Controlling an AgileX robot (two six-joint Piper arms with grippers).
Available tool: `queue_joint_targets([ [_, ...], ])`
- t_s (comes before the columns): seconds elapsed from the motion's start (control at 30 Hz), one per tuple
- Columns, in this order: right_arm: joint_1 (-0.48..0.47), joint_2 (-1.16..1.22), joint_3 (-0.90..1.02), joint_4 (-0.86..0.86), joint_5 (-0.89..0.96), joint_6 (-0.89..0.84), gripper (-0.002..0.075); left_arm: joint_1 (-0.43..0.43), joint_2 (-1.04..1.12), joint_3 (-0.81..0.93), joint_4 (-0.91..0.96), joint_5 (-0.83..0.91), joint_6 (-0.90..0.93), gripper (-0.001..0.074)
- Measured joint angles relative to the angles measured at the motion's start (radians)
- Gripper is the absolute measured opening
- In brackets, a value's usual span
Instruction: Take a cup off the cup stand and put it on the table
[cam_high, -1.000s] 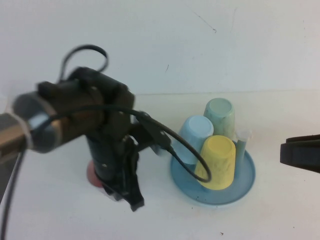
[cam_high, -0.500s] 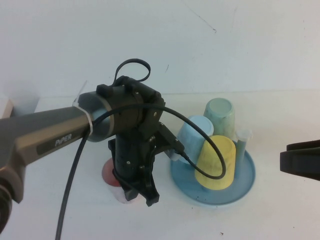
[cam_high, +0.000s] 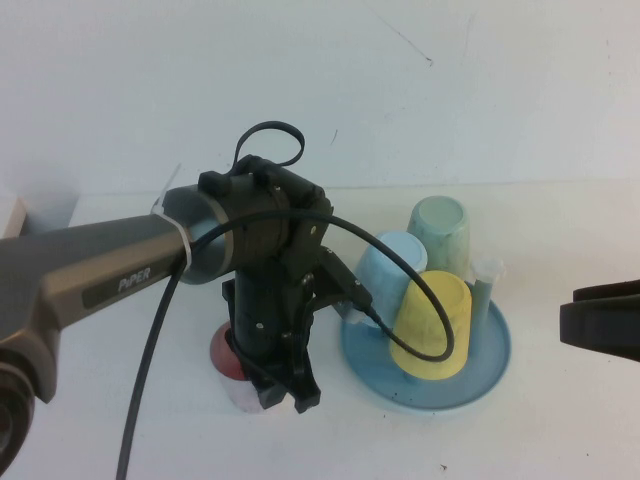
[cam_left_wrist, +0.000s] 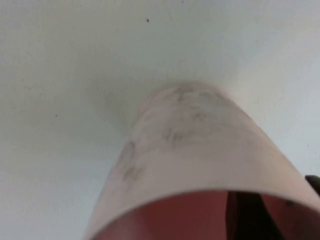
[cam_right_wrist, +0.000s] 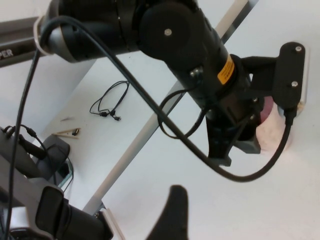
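Note:
My left gripper (cam_high: 282, 396) points straight down, left of the cup stand (cam_high: 480, 385), and is opening on the pale pink cup (cam_high: 226, 352). In the left wrist view the cup (cam_left_wrist: 200, 145) fills the frame with its base at the white table (cam_left_wrist: 60, 100). One finger (cam_left_wrist: 245, 220) is inside the rim and the other is outside. The right wrist view also shows the cup (cam_right_wrist: 274, 131) behind the left gripper (cam_right_wrist: 234, 146). My right gripper (cam_high: 600, 318) is open and empty at the right edge, away from the stand. One of its fingers (cam_right_wrist: 172, 212) shows in its wrist view.
A yellow cup (cam_high: 435, 325), a light blue cup (cam_high: 385, 265) and a pale green cup (cam_high: 440, 230) sit upside down on the stand's pegs. One bare peg (cam_high: 487, 285) stands at its right. The left arm's cable (cam_high: 390, 265) loops over the stand.
The left arm has swung right toward the stand with the pink cup and straightened. In the last half second it has sunk and begun to open its gripper. The right gripper has not moved.

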Motion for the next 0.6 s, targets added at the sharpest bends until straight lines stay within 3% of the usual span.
queue_joint_targets([
  [0.1, 0.000, 0.000, 0.000, 0.000, 0.000, 0.004, 0.0692, 0.000, 0.000, -0.029, -0.023, -0.001, -0.028, 0.0293],
  [0.23, 0.000, 0.000, 0.000, 0.000, 0.000, 0.014, 0.0692, 0.000, -0.025, -0.078, -0.079, 0.001, -0.037, 0.0293],
  [0.33, 0.000, 0.000, 0.000, 0.000, 0.000, 0.018, 0.0692, -0.004, -0.086, -0.100, -0.103, 0.015, -0.037, 0.0244],
  [0.53, 0.000, 0.000, 0.000, 0.025, 0.000, 0.019, 0.0692, -0.019, -0.238, -0.105, -0.112, 0.060, -0.037, 0.0056],
  [0.6, 0.000, 0.000, 0.000, 0.034, 0.000, 0.019, 0.0685, -0.019, -0.288, -0.105, -0.134, 0.064, -0.037, 0.0026],
])
